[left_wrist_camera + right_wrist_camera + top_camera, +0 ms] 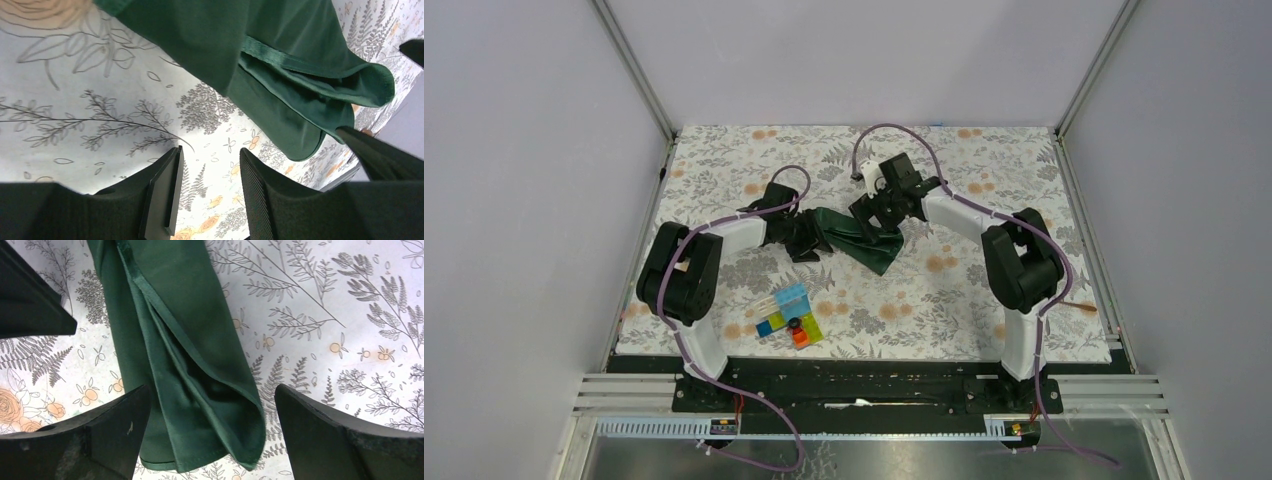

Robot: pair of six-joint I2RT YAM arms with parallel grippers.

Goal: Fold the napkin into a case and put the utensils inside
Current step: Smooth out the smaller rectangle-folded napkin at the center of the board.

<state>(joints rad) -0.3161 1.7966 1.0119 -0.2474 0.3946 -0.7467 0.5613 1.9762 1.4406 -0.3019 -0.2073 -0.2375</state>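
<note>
The dark green napkin [867, 245] lies folded into a long layered strip on the floral cloth, mid-table. My left gripper [810, 243] is at its left end; in the left wrist view the gripper [210, 152] is open and empty over bare cloth, with the napkin [280, 60] just ahead. My right gripper [880, 220] hangs over the napkin's right part. In the right wrist view that gripper [212, 390] is open wide, straddling the napkin's layered end [190, 355] without holding it. A small copper-coloured thing [1081, 306], perhaps the spoon, lies by the right arm. No silver utensil shows.
A cluster of colourful plastic blocks [789, 318] sits near the front, right of the left arm's base. The floral table covering [984, 300] ends at grey walls on three sides. The left gripper's finger [30, 305] shows at the upper left of the right wrist view.
</note>
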